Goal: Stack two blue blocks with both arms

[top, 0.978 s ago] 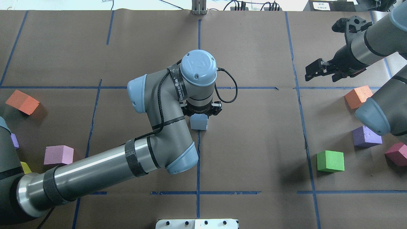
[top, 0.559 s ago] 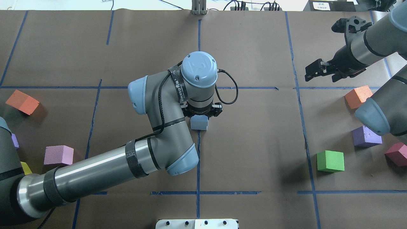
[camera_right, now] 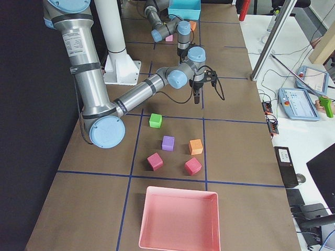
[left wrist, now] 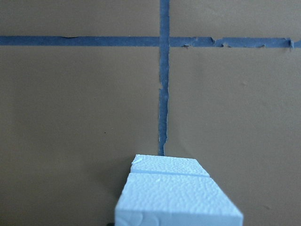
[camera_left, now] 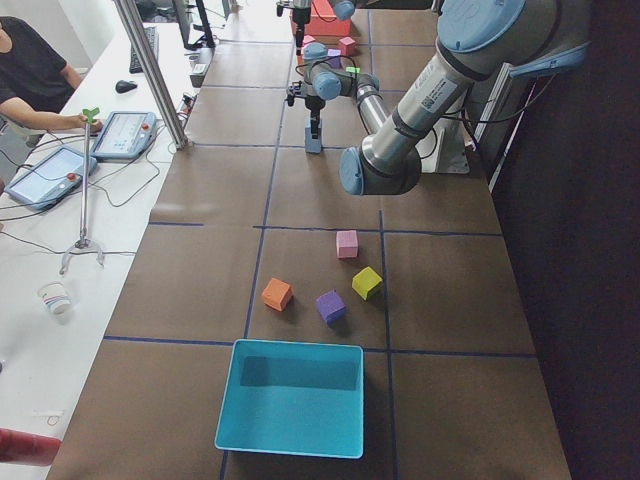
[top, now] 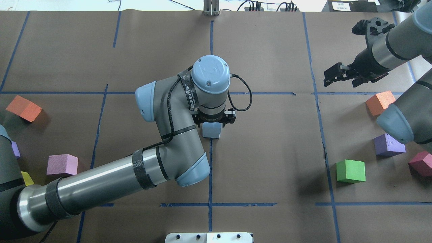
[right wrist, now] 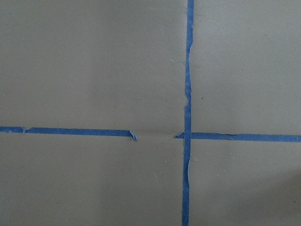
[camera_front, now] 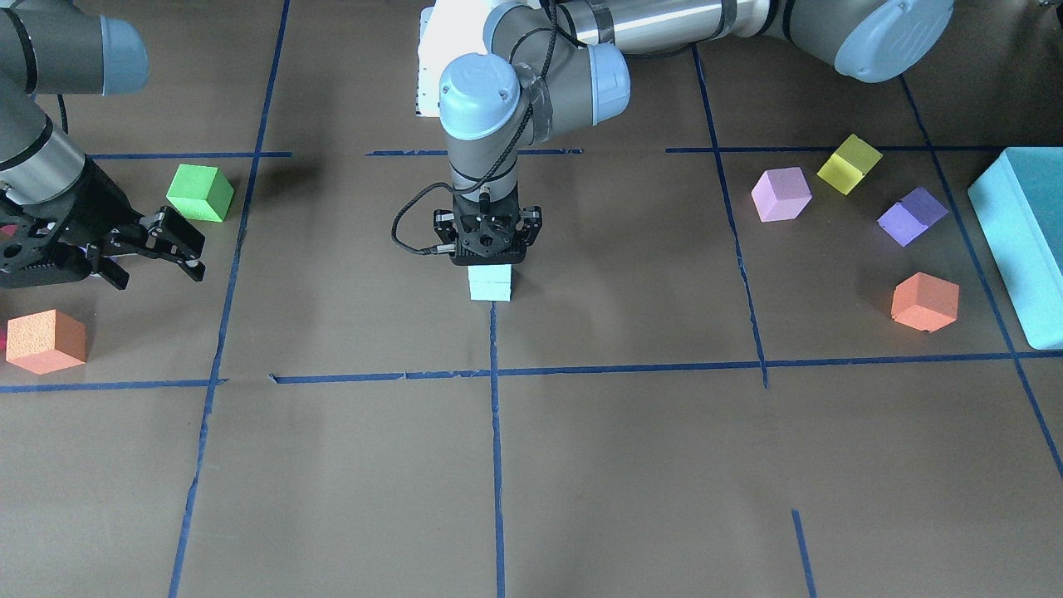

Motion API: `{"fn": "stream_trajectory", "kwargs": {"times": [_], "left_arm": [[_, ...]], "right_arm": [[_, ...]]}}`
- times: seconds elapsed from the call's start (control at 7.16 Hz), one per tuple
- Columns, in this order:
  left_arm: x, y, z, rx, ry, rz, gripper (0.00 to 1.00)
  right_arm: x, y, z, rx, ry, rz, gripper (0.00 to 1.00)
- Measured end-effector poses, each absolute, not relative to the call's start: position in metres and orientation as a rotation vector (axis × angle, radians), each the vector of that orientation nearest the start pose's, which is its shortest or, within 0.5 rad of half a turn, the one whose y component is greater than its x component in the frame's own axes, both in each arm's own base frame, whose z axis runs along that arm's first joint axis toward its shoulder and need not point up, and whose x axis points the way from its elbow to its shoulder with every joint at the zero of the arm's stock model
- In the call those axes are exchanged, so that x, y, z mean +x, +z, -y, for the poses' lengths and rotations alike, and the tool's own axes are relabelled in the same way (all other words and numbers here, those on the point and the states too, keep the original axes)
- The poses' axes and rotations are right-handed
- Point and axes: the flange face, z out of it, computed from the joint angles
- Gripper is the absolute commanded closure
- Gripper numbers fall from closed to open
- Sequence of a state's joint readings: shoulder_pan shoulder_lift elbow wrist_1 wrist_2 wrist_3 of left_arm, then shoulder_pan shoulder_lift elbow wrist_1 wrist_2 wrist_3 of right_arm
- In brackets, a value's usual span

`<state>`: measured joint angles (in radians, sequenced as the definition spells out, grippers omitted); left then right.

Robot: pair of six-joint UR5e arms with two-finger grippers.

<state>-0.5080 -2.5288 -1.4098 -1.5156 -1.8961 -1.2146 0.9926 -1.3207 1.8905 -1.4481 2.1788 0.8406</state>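
Note:
Two pale blue blocks stand stacked at the table's centre on a blue tape line, the upper blue block (camera_front: pixel 490 275) on the lower blue block (camera_front: pixel 490 292). In the left wrist view the upper block (left wrist: pixel 178 202) sits squarely over the lower one (left wrist: pixel 165 165). My left gripper (camera_front: pixel 488 259) points straight down and is opening to let go of the upper block (top: pixel 211 130); its fingers are hidden by its own body. My right gripper (top: pixel 329 77) is open and empty, far off at the table's right side, well above bare paper.
Near my right arm lie a green cube (top: pixel 351 171), an orange cube (top: pixel 379 102), a purple cube (top: pixel 388 145) and a maroon cube (top: pixel 420 163). On the left lie an orange cube (top: pixel 23 108) and a pink cube (top: pixel 62 164). A teal box (camera_front: pixel 1021 241) stands at the left end.
My left gripper has opened a little around the upper blue block. The right arm has barely moved.

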Motion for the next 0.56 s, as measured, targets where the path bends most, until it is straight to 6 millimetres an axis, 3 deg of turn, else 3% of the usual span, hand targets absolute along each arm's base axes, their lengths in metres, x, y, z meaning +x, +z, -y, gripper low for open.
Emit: {"fn": "stream_trajectory", "kwargs": {"times": [0.28, 0.56], "left_arm": [[0.602, 0.118, 0.453, 0.042, -0.017, -0.827, 0.00], [0.552, 0.094, 0.435, 0.080, -0.015, -0.885, 0.00]], "right_arm": [[-0.245, 0.364, 0.515, 0.127, 0.035, 0.875, 0.00], [-0.245, 0.366, 0.515, 0.125, 0.033, 0.872, 0.00]]}}
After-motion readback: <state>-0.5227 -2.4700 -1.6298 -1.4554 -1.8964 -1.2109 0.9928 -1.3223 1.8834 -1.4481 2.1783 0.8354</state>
